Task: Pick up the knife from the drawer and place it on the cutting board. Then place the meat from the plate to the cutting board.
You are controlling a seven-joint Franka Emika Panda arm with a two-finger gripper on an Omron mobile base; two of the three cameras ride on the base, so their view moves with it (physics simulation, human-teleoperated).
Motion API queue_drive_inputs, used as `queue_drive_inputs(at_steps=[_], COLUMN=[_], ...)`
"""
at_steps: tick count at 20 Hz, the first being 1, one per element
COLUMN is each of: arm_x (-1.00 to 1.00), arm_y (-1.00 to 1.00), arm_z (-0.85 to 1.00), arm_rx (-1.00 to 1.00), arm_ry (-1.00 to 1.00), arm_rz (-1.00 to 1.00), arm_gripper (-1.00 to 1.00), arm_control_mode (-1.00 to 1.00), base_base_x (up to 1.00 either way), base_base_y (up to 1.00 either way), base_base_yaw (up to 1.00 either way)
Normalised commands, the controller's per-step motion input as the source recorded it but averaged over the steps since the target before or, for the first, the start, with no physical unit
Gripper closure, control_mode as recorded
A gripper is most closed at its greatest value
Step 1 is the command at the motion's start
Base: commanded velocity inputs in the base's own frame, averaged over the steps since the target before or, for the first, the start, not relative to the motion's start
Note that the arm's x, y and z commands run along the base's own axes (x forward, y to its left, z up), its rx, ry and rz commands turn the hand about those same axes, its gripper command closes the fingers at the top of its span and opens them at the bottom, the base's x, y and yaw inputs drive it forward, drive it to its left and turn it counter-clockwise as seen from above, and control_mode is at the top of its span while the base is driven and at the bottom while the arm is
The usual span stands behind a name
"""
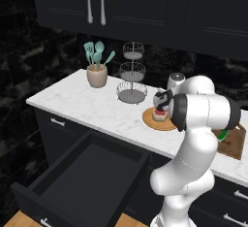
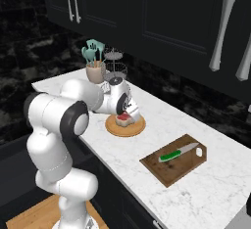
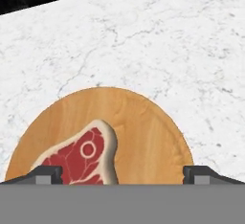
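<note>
- Lying already on the cutting board [image 2: 174, 160]: the knife [image 2: 178, 152], green handle toward the arm, so first half looking done.
- Standing pulled out and looking empty: the drawer [image 1: 82, 175].
- Resting on the plate [image 2: 138, 126], not yet lifted: the meat [image 2: 124, 120].
- Hovering over the plate with the pincer [image 3: 122, 176] spread wide apart, one fingertip at the meat's edge, the other well clear, nothing gripped.
- Remaining, by judgement: closing on the meat, carrying it across the table [image 2: 147, 110] to the cutting board.
</note>
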Motion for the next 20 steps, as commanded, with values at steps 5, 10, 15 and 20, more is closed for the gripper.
queue_drive_inputs(at_steps=[5, 10, 15, 20], arm_x=[0.11, 0.22, 0.35, 0.10], arm_y=[0.07, 0.09, 0.02, 0.00], arm_z=[-0.18, -0.07, -0.04, -0.18], arm_rx=[0.07, 0.05, 0.02, 0.00], arm_ry=[0.00, 0.00, 0.00, 0.00], arm_rz=[-0.13, -0.12, -0.09, -0.03], arm_gripper=[-1.00, -1.00, -1.00, -1.00], arm_control_mode=[-1.00, -1.00, -1.00, -1.00], base_base_x=[0.00, 0.00, 0.00, 0.00], base_base_y=[0.00, 0.00, 0.00, 0.00], base_base_yaw=[0.00, 0.00, 0.00, 0.00])
